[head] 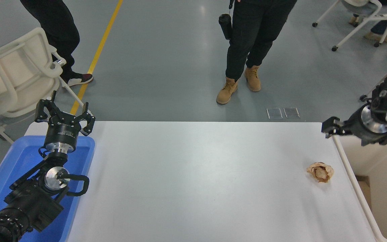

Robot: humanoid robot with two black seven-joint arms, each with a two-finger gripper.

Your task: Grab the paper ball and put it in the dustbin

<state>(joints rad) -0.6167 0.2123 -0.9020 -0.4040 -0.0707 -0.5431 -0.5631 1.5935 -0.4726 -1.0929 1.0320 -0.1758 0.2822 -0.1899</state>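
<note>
Head view: paper ball (320, 171) unheld at four o'clock; my right gripper (331, 127), aperture indiscernible, must descend; dustbin (354, 195) adjacent.

A blue tray (18, 161) lies on the white bench (193, 188) at 9 o'clock; a white chair (15, 74) stands at 10, a person in tan boots (239, 85) at 12

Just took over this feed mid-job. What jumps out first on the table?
A lone paper ball lies on the white table, near its right edge. The right gripper hangs above the table's far right corner, beside the dustbin along that edge. The left gripper is parked, open, over a blue tray at lower left.
</note>
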